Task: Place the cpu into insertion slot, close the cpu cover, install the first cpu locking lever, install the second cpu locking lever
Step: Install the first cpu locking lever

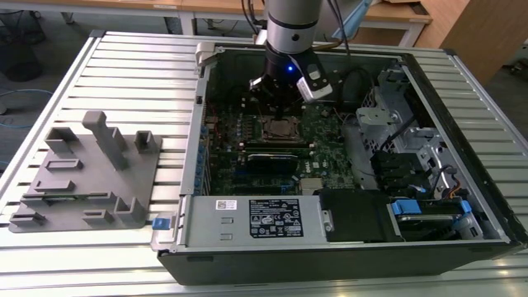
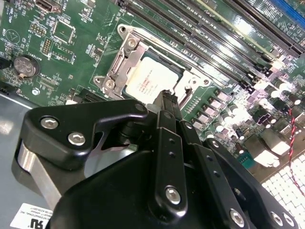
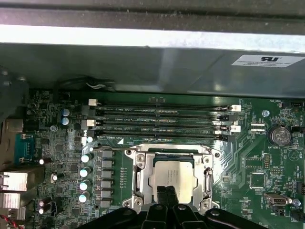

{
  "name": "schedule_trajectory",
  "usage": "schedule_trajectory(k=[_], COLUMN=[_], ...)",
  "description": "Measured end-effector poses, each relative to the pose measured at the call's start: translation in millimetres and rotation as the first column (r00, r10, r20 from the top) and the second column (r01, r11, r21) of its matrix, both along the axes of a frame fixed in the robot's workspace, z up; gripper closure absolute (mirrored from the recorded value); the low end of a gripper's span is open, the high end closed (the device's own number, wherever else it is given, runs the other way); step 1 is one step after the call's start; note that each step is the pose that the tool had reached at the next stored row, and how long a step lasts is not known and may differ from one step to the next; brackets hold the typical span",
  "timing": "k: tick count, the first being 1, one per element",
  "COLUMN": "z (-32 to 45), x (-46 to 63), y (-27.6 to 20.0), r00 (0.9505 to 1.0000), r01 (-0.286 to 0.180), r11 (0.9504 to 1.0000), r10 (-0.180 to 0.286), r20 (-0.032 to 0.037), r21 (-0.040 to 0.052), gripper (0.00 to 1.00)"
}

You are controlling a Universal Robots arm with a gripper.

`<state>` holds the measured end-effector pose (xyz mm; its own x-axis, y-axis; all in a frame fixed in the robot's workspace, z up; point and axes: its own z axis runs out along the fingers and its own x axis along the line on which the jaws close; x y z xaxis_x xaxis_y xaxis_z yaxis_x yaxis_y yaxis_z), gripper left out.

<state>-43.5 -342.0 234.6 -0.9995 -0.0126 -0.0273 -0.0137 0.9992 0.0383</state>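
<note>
- The slatted worktop (image 1: 123, 68) carries the open computer case (image 1: 347, 260). In the exterior view the arm reaches down into it from above.
- Inside, the green circuit board (image 3: 248, 157) lies flat. The insertion slot (image 3: 172, 156) sits just beside the long memory slots (image 3: 162, 119).
- The cpu cover (image 3: 141, 177) looks folded down around the slot. The cpu (image 3: 172, 172) shows through its cut-out, seated level in the slot.
- The tool (image 3: 167, 191) hangs close over one edge of the cpu, its fingers pressed together and pinching nothing that shows.
- By my reading the chip is placed, and the work stands at the cover and its levers.
- To do this step well, the tips should bear on the metal frame or a lever and never on the chip's top.
- The push should run straight, so the frame does not skew and the tips stay clear of the memory slots.
- In both wrist views the tool's own body hides one side of the socket.
- I cannot tell whether the tips touch the cover or hang just above it.
- I cannot tell either whether the cover is fully down.
- The locking levers cannot be told apart from the frame's edges, so latched or free is unclear.
</note>
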Motion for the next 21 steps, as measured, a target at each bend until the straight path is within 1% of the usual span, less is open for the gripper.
schedule_trajectory(k=[4,15,21], z=[-0.3,-0.3,-0.7], x=[-3.1,-4.2,-10.3], y=[0.1,0.0,0.0], r00=[1.0000,1.0000,1.0000], r01=[0.000,0.000,0.000], r11=[1.0000,1.0000,1.0000], r10=[0.000,0.000,0.000], r20=[0.0000,0.0000,0.0000], r21=[0.0000,-0.0001,-0.0002], gripper=[0.89,0.89,0.89])
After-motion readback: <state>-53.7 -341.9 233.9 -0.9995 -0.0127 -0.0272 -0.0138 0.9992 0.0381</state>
